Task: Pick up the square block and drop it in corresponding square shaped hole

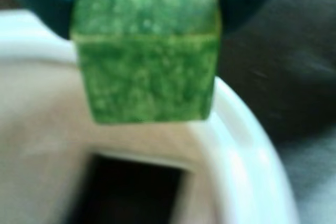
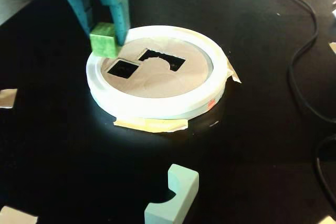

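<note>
Fingers: the teal fingers (image 2: 107, 38) are closed on the square block (image 2: 103, 40), clamping its sides and holding it clear of the disc.
Block to hole: in the fixed view the square shaped hole (image 2: 122, 68) lies just right of and below the block; in the wrist view the hole (image 1: 134, 192) sits directly beneath it.
Surround: white plastic ring (image 2: 157, 109); the wider curved-edge cutout (image 2: 163, 59) lies farther right.

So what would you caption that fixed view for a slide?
Teal tool holding a small mottled green cube just above the small square hole in a white-rimmed tan cardboard disc.
</note>
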